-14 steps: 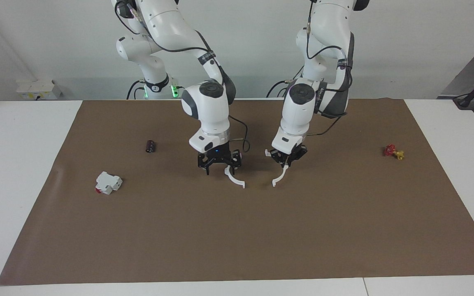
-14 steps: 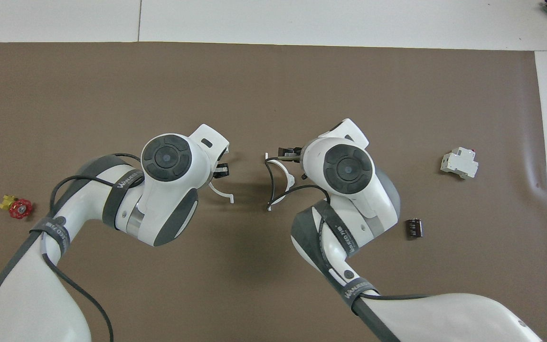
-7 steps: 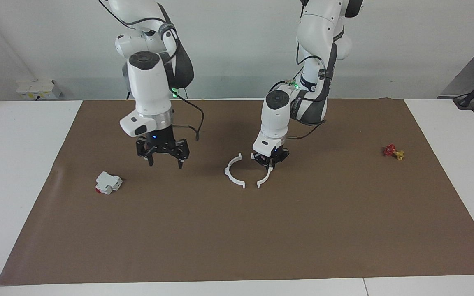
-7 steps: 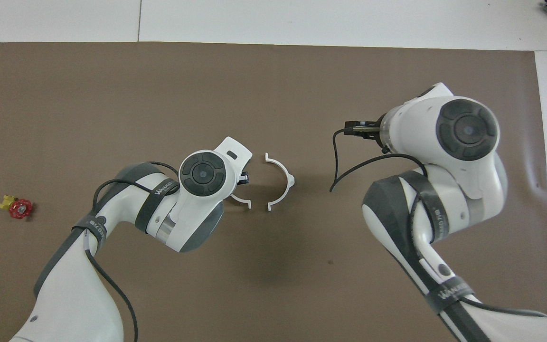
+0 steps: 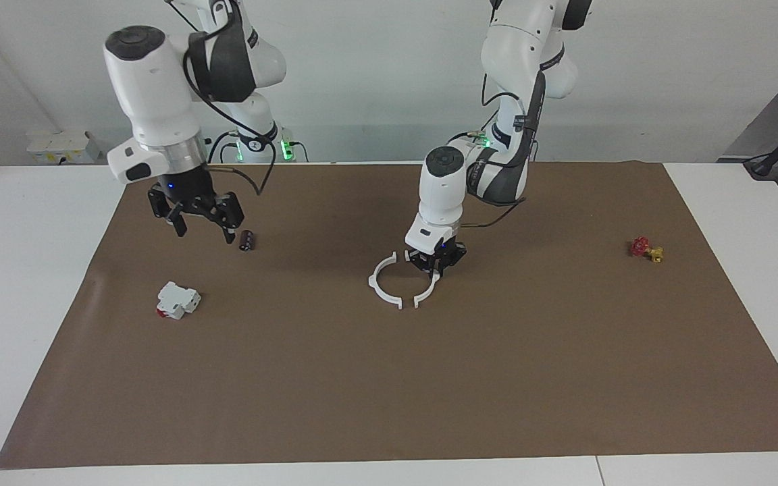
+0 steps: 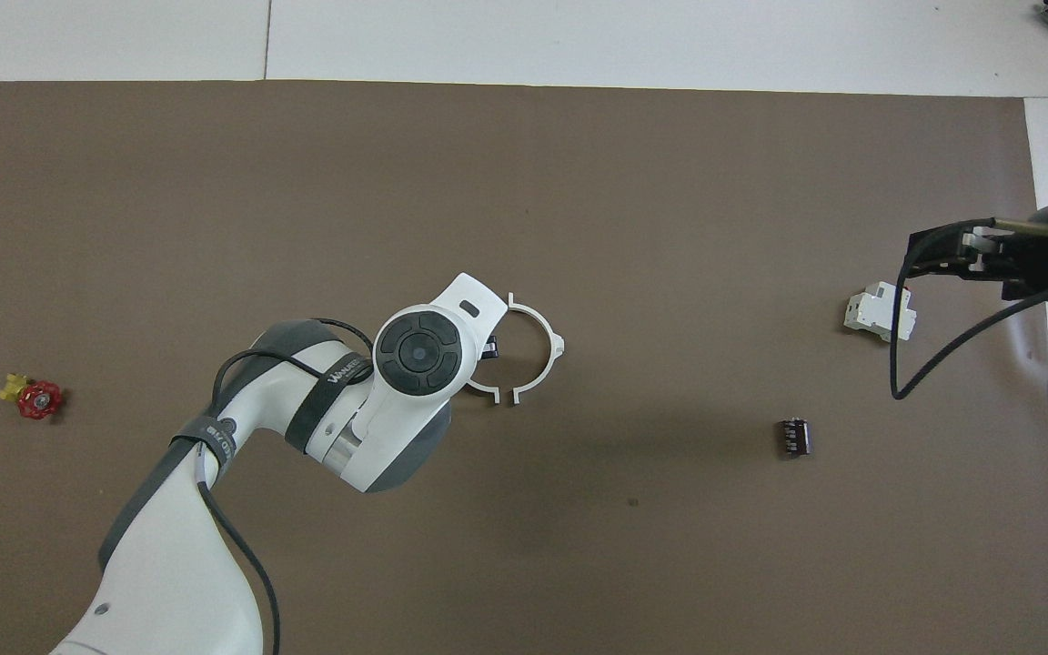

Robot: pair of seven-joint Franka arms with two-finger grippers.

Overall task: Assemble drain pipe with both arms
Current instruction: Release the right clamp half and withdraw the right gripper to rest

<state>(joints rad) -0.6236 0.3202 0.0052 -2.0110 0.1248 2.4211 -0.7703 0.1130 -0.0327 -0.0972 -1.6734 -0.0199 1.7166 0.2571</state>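
Going across the facing view. Right tool is up in the air at the right arm's end of the desk, fingers spread, carrying nothing; it hangs over the mat near the blocky white piece. In the overhead view the same tool shows at the frame edge over the blocky white piece with a red part. That arm looks done with its share and is still moving away.

Mid-desk: drain pipe in two half-rings. The free half-ring lies flat on the mat with nothing touching it. The held half-ring sits just beside it, toward the left arm's end, gripped by the left tool, which is low at the mat and clenched on the arc. Overhead: free arc, held arc, left tool mostly hidden under the wrist.

Progress, as a judgement: late stage. The arcs face each other and nearly form a ring, but a small gap shows between the end tabs farther from the robots; the ends nearer the robots do not meet either. Left to do: press the ends together, then let go.

Red-and-yellow small part sits at the left arm's end, untouched.
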